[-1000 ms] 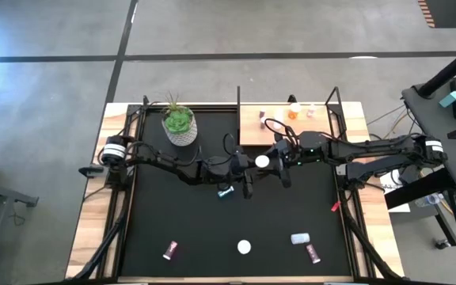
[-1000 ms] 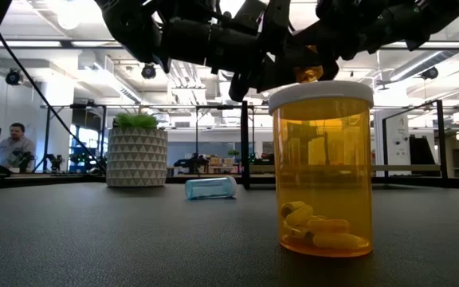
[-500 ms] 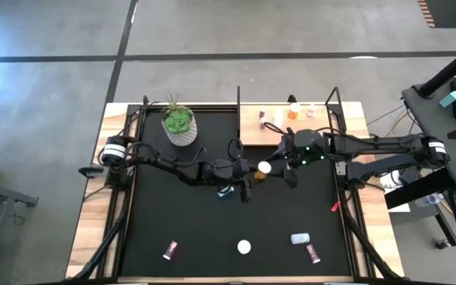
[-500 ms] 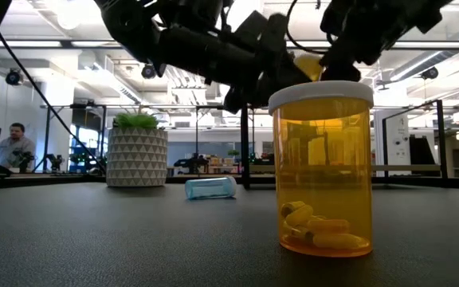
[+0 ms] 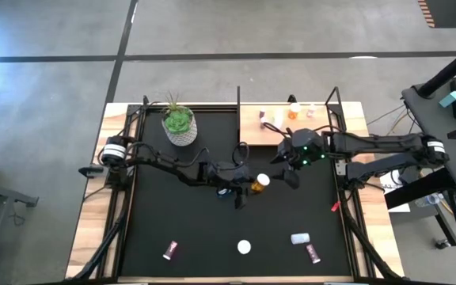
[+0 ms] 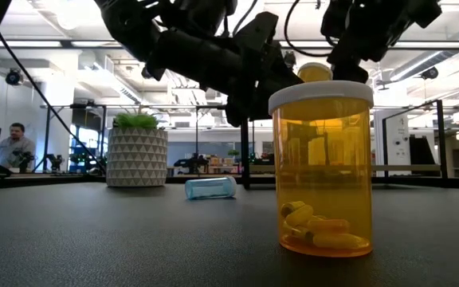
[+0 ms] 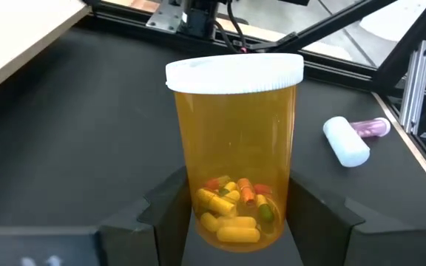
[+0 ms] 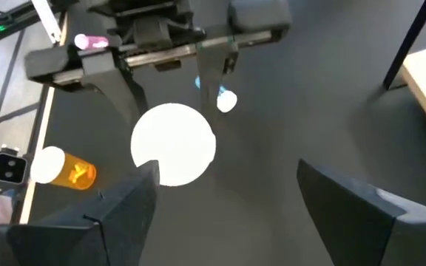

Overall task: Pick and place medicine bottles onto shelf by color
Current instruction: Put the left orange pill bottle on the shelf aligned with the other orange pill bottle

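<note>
Right now your left gripper (image 5: 246, 187) is clamped on an orange bottle (image 5: 258, 184) with a white cap, held up off the mat near the middle of the table. In the left wrist view the bottle (image 7: 235, 151) stands upright between the two dark fingers (image 7: 170, 210), both pressed to its sides, with mixed capsules lying at its bottom.

Your right gripper (image 5: 289, 170) sits just beside that bottle on the shelf side, jaws spread wide and holding nothing. Its wrist view looks down on the bottle's white cap (image 8: 173, 143) between its own parted fingers (image 8: 126, 210).

Note a second orange bottle (image 6: 322, 167) standing upright on the mat close to the low camera; from above only its white cap (image 5: 245, 247) shows, near the front edge.

Other bottles on the mat: a blue one (image 6: 210, 187) lying on its side, under the left arm; a pink one (image 5: 170, 251) front left; a pale one (image 5: 300, 238) and a pink one (image 5: 314, 253) front right.

The shelf (image 5: 253, 131), a light-wood board, lies at the back right of the mat, with a few small bottles (image 5: 293, 111) at its far edge. A white pot with a green plant (image 5: 179, 127) stands at the back left. A person (image 6: 12, 148) sits in the room beyond.
</note>
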{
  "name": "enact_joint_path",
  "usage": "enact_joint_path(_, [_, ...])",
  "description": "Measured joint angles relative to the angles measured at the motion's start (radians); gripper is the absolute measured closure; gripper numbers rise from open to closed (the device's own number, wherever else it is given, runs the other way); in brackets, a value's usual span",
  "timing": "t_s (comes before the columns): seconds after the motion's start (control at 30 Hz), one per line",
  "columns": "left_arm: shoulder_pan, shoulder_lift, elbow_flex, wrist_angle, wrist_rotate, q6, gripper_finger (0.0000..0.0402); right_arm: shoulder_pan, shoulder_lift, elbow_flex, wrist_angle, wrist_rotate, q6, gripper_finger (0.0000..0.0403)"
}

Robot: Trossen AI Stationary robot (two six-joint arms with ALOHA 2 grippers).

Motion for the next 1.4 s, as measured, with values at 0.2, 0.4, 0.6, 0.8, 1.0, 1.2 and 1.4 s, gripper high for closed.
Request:
enact_joint_path(0.2, [0.000, 0.000, 0.000, -0.003, 0.007, -0.001, 0.0224, 0.007, 0.081, 0.001, 0.041, -0.041, 0.004, 0.0092])
enact_joint_path(0.4, [0.000, -0.002, 0.000, -0.020, 0.017, -0.002, 0.0224, 0.007, 0.138, 0.048, 0.066, -0.045, -0.019, 0.0092])
enact_joint_path(0.6, [0.001, -0.002, -0.001, -0.027, 0.017, -0.001, 0.0224, 0.022, 0.180, 0.106, 0.058, -0.080, -0.025, 0.0092])
enact_joint_path(0.8, [0.001, -0.002, -0.002, -0.026, 0.017, 0.000, 0.0224, 0.051, 0.227, 0.151, 0.033, -0.090, -0.025, 0.0092])
enact_joint_path(1.0, [0.001, -0.002, -0.003, -0.028, 0.018, 0.000, 0.0224, 0.059, 0.267, 0.207, -0.004, -0.094, -0.026, 0.0092])
enact_joint_path(1.2, [0.001, -0.002, -0.003, -0.028, 0.018, 0.000, 0.0224, 0.059, 0.321, 0.265, -0.129, -0.090, -0.036, 0.0085])
enact_joint_path(1.4, [0.001, -0.002, -0.005, -0.028, 0.019, 0.001, 0.0224, 0.060, 0.373, 0.273, -0.141, -0.078, -0.097, 0.0062])
